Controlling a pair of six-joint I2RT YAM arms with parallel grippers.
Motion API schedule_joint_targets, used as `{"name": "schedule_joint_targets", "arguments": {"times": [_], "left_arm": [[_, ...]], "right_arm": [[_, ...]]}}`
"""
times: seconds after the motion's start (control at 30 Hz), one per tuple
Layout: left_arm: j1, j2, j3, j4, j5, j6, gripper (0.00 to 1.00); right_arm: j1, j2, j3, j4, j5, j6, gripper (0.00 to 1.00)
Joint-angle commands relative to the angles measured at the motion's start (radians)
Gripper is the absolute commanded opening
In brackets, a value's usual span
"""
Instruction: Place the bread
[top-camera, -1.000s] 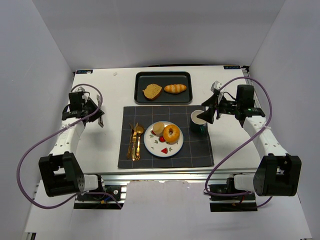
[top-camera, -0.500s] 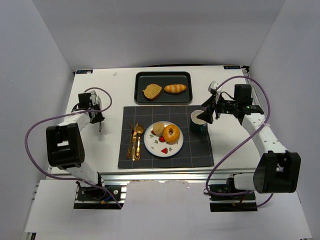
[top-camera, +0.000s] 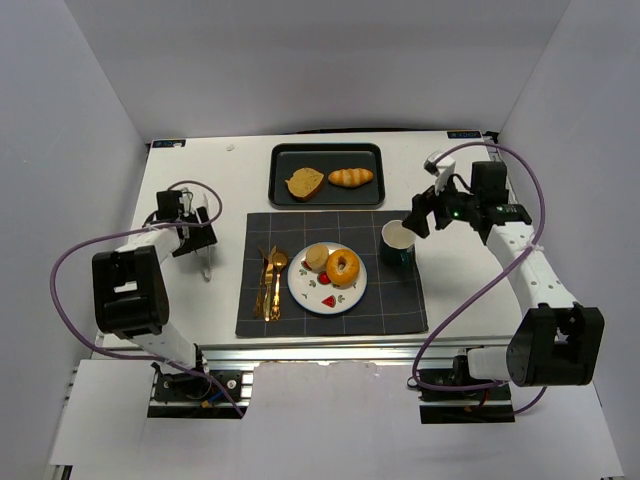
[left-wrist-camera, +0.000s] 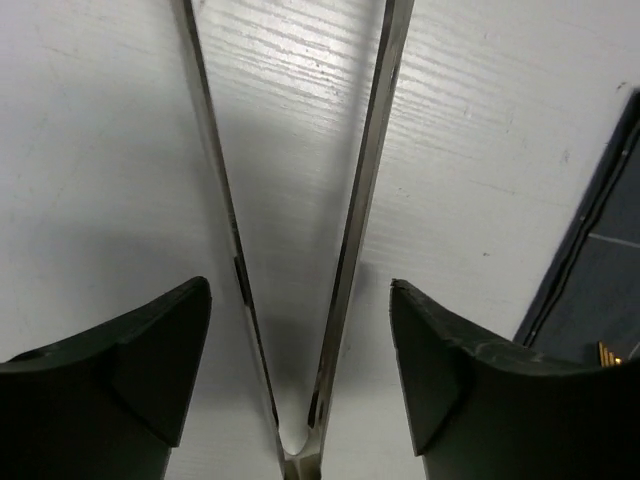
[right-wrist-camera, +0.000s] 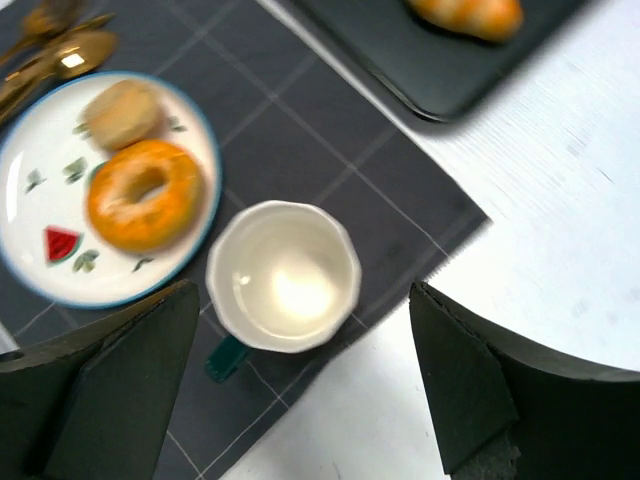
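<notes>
A bread slice (top-camera: 304, 183) and a glazed roll (top-camera: 350, 177) lie on a black tray (top-camera: 279, 160) at the back; the roll's edge shows in the right wrist view (right-wrist-camera: 470, 15). A white plate (top-camera: 300, 291) on the dark placemat holds a bagel (top-camera: 343, 267) and a small bun (top-camera: 317, 257). My left gripper (top-camera: 197, 230) is open, low over the white table, with metal tongs (left-wrist-camera: 370, 180) lying between its fingers, untouched. My right gripper (top-camera: 418, 214) is open and empty, above a white-lined green cup (right-wrist-camera: 283, 275).
Gold cutlery (top-camera: 268, 283) lies on the placemat (top-camera: 390, 300) left of the plate. The cup (top-camera: 397, 241) stands at the placemat's right side. The tongs (top-camera: 206, 258) lie on the table left of the placemat. White walls close in the table on three sides.
The left arm has come down and its gripper now sits over the tongs lying on the table. The right gripper is still above the cup.
</notes>
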Motion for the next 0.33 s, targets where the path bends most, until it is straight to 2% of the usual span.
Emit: {"name": "schedule_joint_targets", "arguments": {"times": [0.0, 0.03, 0.3], "left_arm": [[0.006, -0.1, -0.013, 0.03, 0.003, -0.046, 0.82], [0.006, -0.123, -0.014, 0.035, 0.006, -0.062, 0.98], [0.008, -0.261, -0.04, 0.009, 0.014, -0.107, 0.98]], "right_arm": [[0.004, 0.003, 0.079, 0.047, 0.205, 0.154, 0.89], [0.004, 0.006, 0.092, 0.046, 0.247, 0.173, 0.89], [0.004, 0.049, 0.209, 0.026, 0.294, 0.271, 0.89]]}}
